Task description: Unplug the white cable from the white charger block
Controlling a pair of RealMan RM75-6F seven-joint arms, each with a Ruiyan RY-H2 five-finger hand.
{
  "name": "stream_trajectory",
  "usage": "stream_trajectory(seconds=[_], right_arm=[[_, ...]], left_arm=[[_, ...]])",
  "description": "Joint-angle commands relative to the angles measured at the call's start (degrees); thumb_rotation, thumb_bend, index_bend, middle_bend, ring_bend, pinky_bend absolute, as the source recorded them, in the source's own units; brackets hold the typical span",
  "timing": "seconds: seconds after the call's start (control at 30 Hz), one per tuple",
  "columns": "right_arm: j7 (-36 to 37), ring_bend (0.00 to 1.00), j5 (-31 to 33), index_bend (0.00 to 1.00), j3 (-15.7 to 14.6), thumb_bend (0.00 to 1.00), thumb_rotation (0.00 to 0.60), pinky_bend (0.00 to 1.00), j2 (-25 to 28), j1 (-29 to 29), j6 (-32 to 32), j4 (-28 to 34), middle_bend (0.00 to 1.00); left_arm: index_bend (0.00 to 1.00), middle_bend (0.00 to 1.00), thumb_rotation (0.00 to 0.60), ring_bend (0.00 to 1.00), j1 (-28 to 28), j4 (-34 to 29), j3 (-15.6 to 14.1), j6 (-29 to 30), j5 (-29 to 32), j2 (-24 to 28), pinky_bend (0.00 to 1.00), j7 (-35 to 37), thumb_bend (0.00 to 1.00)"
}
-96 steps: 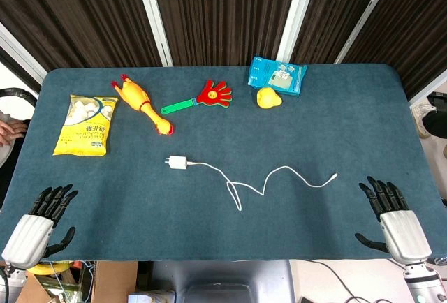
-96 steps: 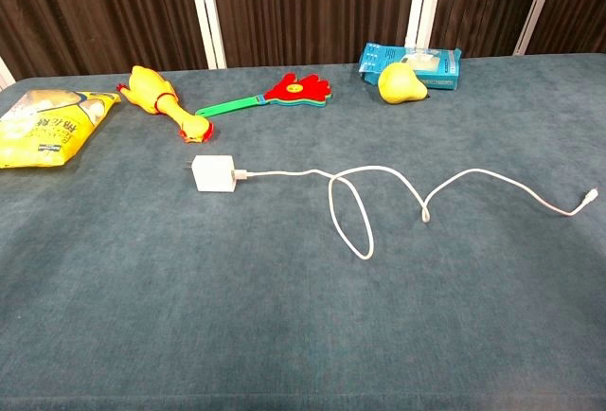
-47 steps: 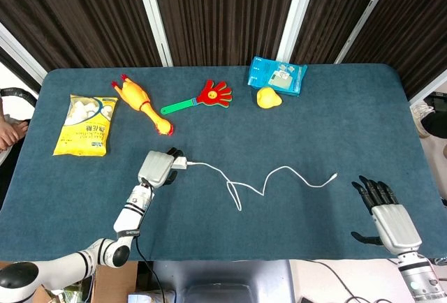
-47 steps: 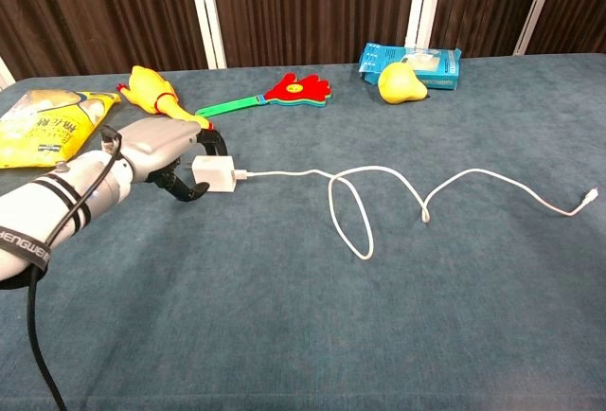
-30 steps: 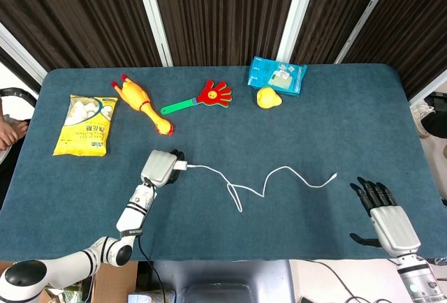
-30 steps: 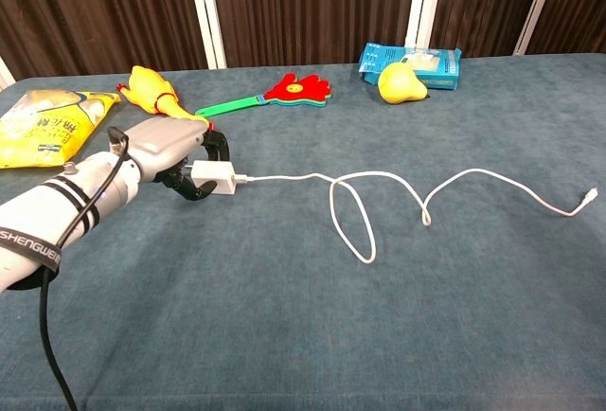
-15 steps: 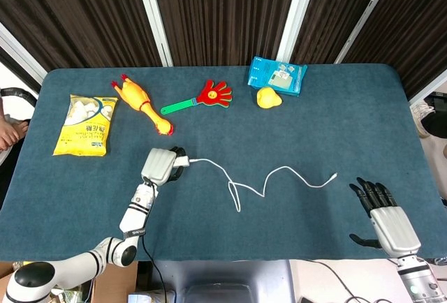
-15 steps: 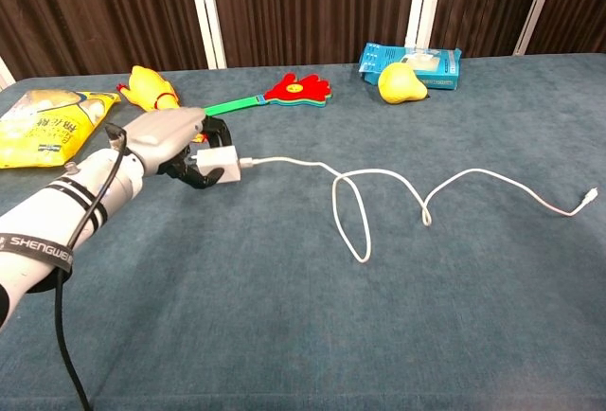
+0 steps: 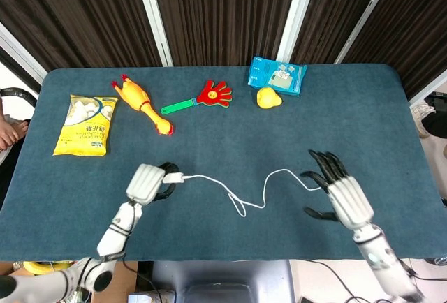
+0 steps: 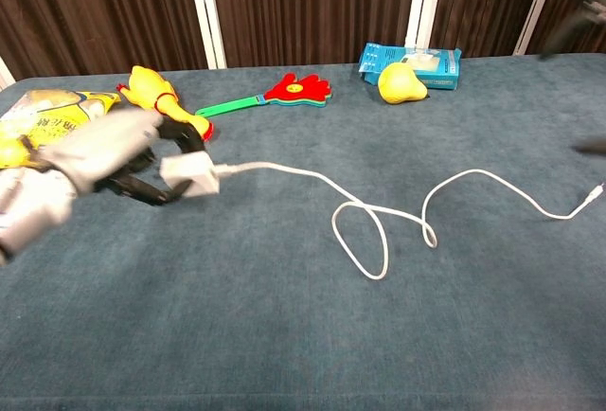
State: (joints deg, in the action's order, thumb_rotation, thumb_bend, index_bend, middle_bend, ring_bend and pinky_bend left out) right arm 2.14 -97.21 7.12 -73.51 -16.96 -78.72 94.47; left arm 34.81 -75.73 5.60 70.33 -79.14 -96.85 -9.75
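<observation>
My left hand (image 9: 145, 183) grips the white charger block (image 9: 172, 176), which is lifted off the blue table in the chest view (image 10: 188, 174); the hand (image 10: 99, 158) is motion-blurred there. The white cable (image 9: 237, 205) is still plugged into the block. It runs right, makes a small loop (image 10: 365, 233) and arcs on to its free end (image 10: 593, 189). My right hand (image 9: 343, 197) hovers with fingers spread apart, holding nothing, its fingertips over the cable's free end. In the chest view that hand shows only as dark blurs at the right edge.
Along the far side of the table (image 9: 230, 135) lie a yellow snack bag (image 9: 86, 124), a rubber chicken (image 9: 140, 102), a red hand-shaped clapper (image 9: 206, 96), a blue box (image 9: 277, 75) and a yellow pear-shaped toy (image 9: 267, 98).
My left hand has drawn the charger block towards the near left, dragging the cable along. My right hand has swung in from the near right corner to the cable's free end.
</observation>
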Motion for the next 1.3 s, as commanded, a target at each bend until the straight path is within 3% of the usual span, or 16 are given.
stream_trajectory(seconds=[0.03,0.13,0.4,0.67,0.97,1.3], right_arm=[[-2.03,0.00,6.10,0.51,4.52,0.23,0.600,0.00,-4.76,-5.27,6.38,2.50,0.09],[-6.10,0.00,11.26,0.52,6.35,0.23,0.600,0.00,-6.94,-8.98,12.07,4.64,0.09],[-14.63,0.00,19.21,0.56,10.18,0.27,0.600,0.00,-18.01,-16.28,15.63,3.87,0.10],[-20.67,0.00,22.64,0.62,11.62,0.30,0.600,0.00,-30.36,-23.01,16.26,-3.12,0.14],[-19.33,0.00,23.57,0.63,14.96,0.33,0.600,0.00,-39.55,-27.88,13.86,-13.64,0.14],[-19.21,0.00,25.24,0.65,16.27,0.35,0.600,0.00,-43.25,-31.26,14.56,-19.54,0.15]], left_arm=[[0.74,0.76,0.600,1.00,-5.09,-10.93,-2.22,4.57,-0.95,7.37,1.00,-5.17,0.64],[0.74,0.76,0.600,1.00,-5.66,-14.52,-1.15,4.84,0.39,9.09,1.00,-6.99,0.64],[0.74,0.76,0.600,1.00,-5.26,-20.01,1.13,2.70,3.86,11.43,1.00,-9.73,0.65],[0.74,0.76,0.600,1.00,-4.32,-20.47,3.50,1.20,7.26,10.39,1.00,-11.07,0.65],[0.74,0.76,0.600,1.00,-3.87,-21.56,3.81,0.30,7.54,11.12,1.00,-11.57,0.64],[0.74,0.77,0.600,1.00,-3.61,-23.96,3.63,-0.49,7.36,11.99,1.00,-11.49,0.64]])
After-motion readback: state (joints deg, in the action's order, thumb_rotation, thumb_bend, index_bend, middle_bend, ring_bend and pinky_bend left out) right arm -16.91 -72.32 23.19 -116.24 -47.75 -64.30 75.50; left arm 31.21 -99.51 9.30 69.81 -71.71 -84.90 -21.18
